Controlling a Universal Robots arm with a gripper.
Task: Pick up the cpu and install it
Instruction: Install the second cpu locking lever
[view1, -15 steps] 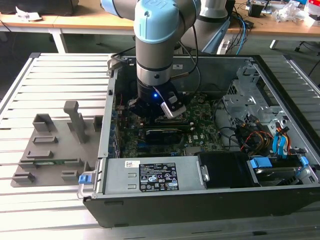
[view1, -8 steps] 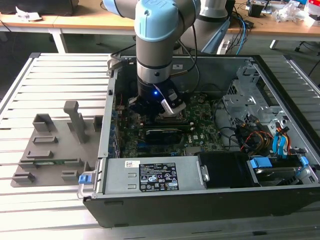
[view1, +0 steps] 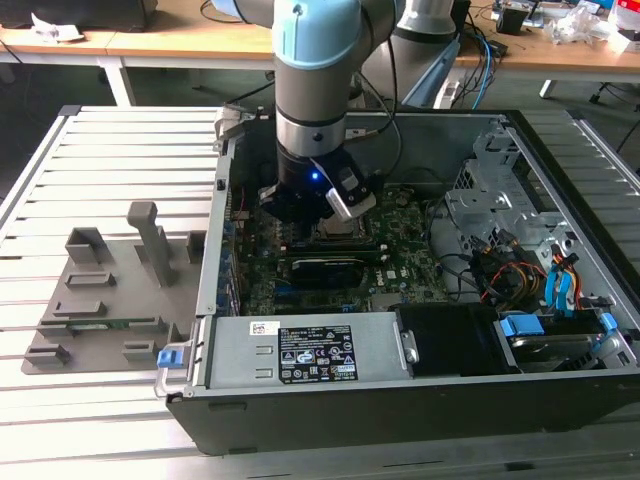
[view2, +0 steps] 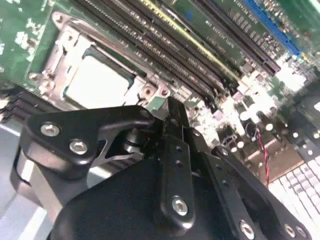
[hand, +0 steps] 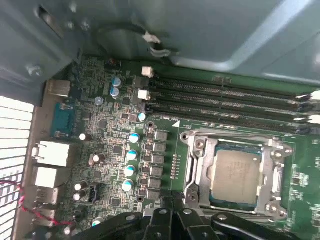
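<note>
Inside the metal socket frame (hand: 235, 175) on the green motherboard (hand: 115, 150) lies the cpu (hand: 235, 172), a flat square chip with a pale, matte silver top and a thin darker rim; in the second wrist view the cpu (view2: 97, 82) shows as a bright, smooth plate seated within the same silvery bracket (view2: 60, 50), which has screw heads at its corners. Nothing grips it. Beside the socket run long, narrow black memory slots (hand: 225, 100), ribbed along their length, and on the other side stand rows of small square grey chokes (hand: 157, 160) and round capacitors with blue-white tops (hand: 131, 155).

The gripper (hand: 172, 200) is made of black, angular metal links joined by shiny bolts; its fingers come together to a point just above the board at the socket's edge, closed with nothing between them. In the second wrist view the gripper (view2: 170, 107) tapers the same way.

From the exterior view, the grey and light-blue arm (view1: 315, 90) reaches down into the open dark steel computer case (view1: 400, 390), which rests on a slatted metal table (view1: 110, 130). A grey plastic fixture tray (view1: 100, 300) with upright posts sits to the exterior view's left.
</note>
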